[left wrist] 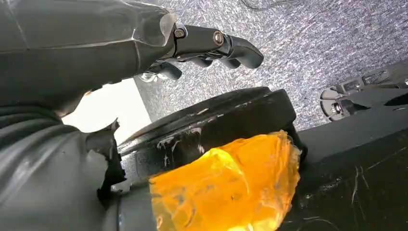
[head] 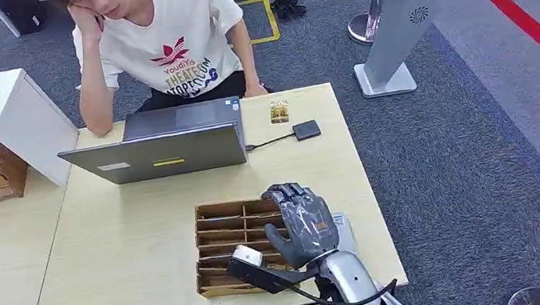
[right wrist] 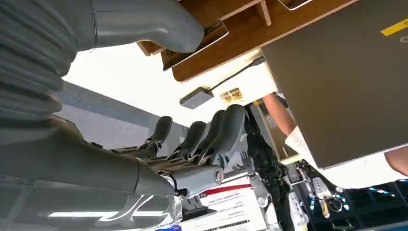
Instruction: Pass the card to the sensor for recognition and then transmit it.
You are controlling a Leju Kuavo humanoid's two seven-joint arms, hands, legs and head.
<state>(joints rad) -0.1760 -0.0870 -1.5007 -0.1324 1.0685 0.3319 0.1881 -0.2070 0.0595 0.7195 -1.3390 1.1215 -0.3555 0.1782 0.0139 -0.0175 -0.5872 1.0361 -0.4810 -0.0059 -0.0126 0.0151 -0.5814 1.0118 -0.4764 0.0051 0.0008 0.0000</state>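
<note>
The right hand (head: pixel 304 223) hovers over the right end of the wooden compartment tray (head: pixel 228 245) at the near edge of the surface (head: pixel 130 250). Its fingers are extended side by side and point to the far side, the thumb is spread wide, and nothing is held.

The card (right wrist: pixel 231 204), white and light blue, lies partly below this hand, just right of the tray. A pale edge (head: pixel 343 225) shows beside the hand. Its long axis appears to run near to far, but most of it is covered.

The sensor (head: pixel 306 129), a small dark pad cabled to the laptop (head: pixel 165 154), lies straight beyond the fingertips, well apart. The right hand is the nearer one.

The left hand (left wrist: pixel 211 45) hangs beside the robot's body, fingers loosely bent and holding nothing.
</note>
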